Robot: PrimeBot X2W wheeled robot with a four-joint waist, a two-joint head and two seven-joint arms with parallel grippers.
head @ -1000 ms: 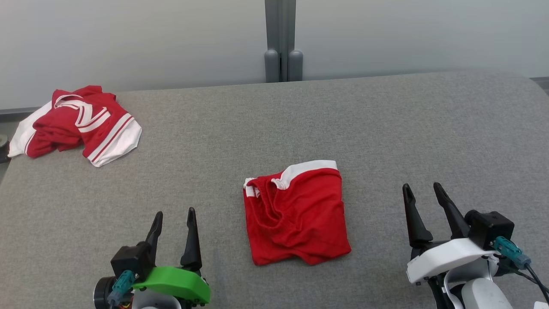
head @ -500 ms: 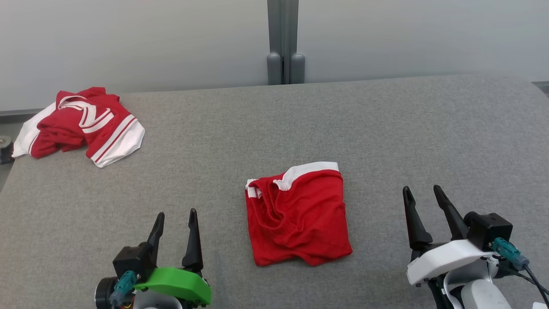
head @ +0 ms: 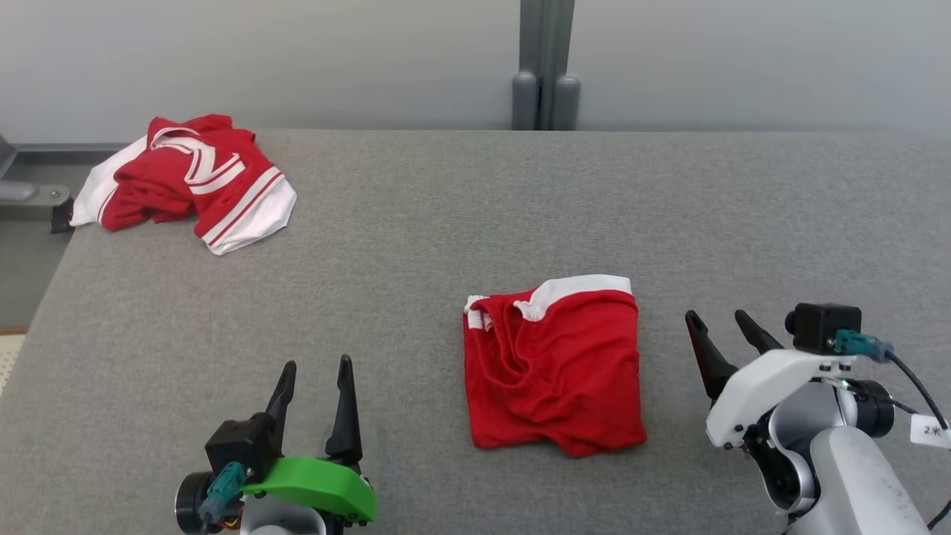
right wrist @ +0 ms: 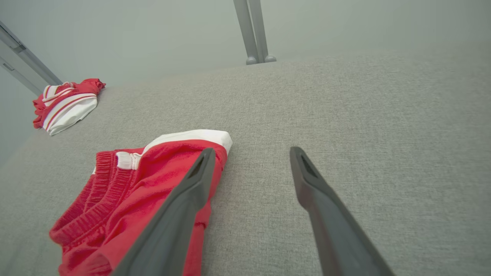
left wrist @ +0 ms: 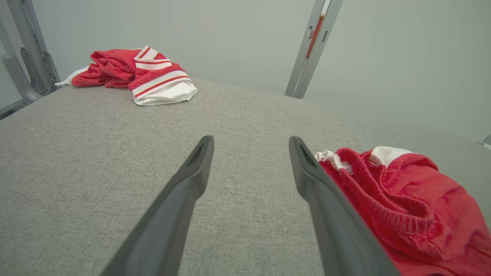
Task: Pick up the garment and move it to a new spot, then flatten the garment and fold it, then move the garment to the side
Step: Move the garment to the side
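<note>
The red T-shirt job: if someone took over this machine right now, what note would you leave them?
Left tool: open, empty. Right tool: open, empty.
T-shirt: crumpled at the table's far left corner, untouched.
Red shorts: folded, lying between the tools; next for the right tool.
Done: nothing. Left: pick up, move, flatten, fold, set aside.

Left gripper (head: 317,362) low at left, green wrist cover (head: 316,487), fingers spread wide, pointing forward, empty. Right gripper (head: 717,316) low at right, white wrist cover (head: 758,386), fingers spread, empty.
</note>
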